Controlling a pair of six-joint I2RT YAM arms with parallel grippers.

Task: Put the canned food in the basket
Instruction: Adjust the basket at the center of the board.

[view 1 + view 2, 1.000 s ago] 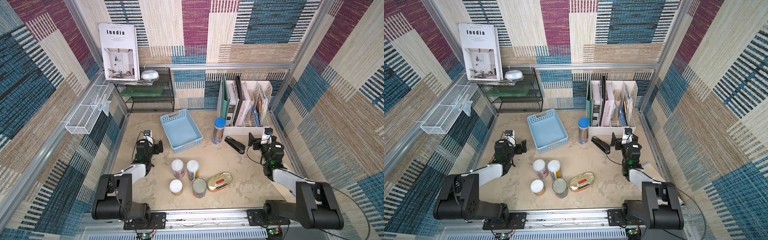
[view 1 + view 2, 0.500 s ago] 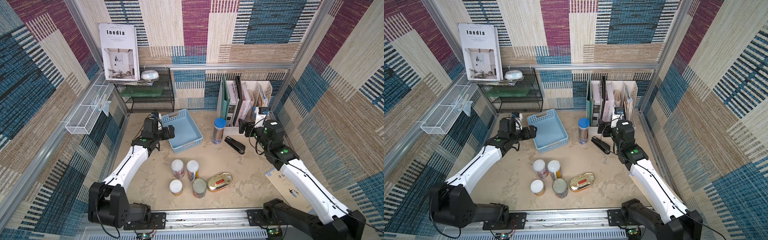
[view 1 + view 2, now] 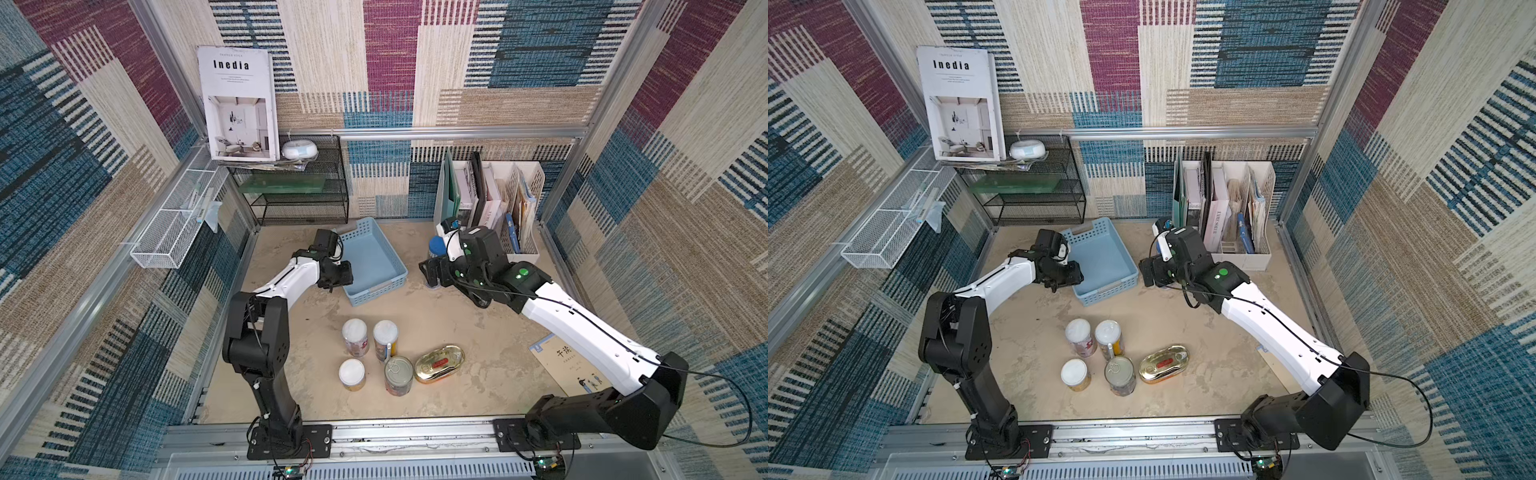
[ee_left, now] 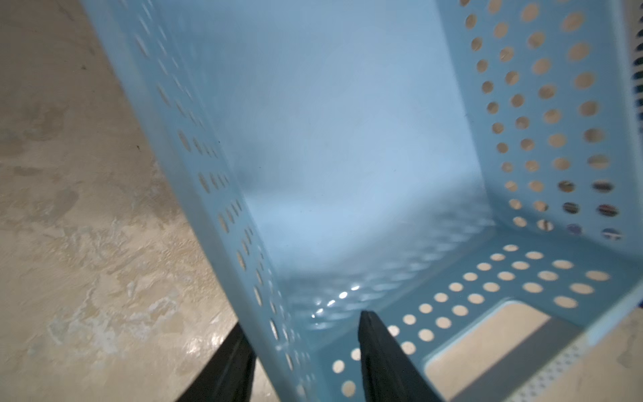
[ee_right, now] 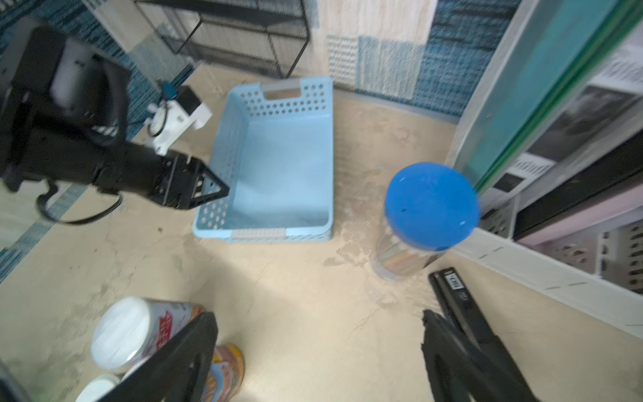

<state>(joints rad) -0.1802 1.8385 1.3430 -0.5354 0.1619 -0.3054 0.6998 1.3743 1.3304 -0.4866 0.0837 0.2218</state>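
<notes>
Basket [image 3: 380, 289]: light blue moulded plastic, a shallow rectangle with a smooth floor, walls punched with rows of round holes and a slot handle in each short end. It sits toward the back of the mottled beige table [image 3: 457, 324]. The left gripper [image 3: 343, 278] is at the long wall on the left arm's side. In the left wrist view its black wedge-shaped fingers [image 4: 379, 358] straddle that wall, one outside and one inside, with a gap showing on the inner side, so the jaws are apart and not clamped. The right gripper [image 5: 317, 314] is spread wide and holds nothing, over bare table near the clear blue-lidded cylinder [image 5: 431, 205]. All five cans stand outside the basket, grouped near the front edge. Two tall white-lidded cylinders stand side by side: the pink-label can [image 3: 355, 336] and the orange-yellow can [image 3: 385, 338]. In front of them are the short yellow can [image 3: 352, 374] and the silver pull-tab tin [image 3: 398, 374]. The glossy, flat oval gold tin [image 3: 439, 363] with a red label lies just beside them.
</notes>
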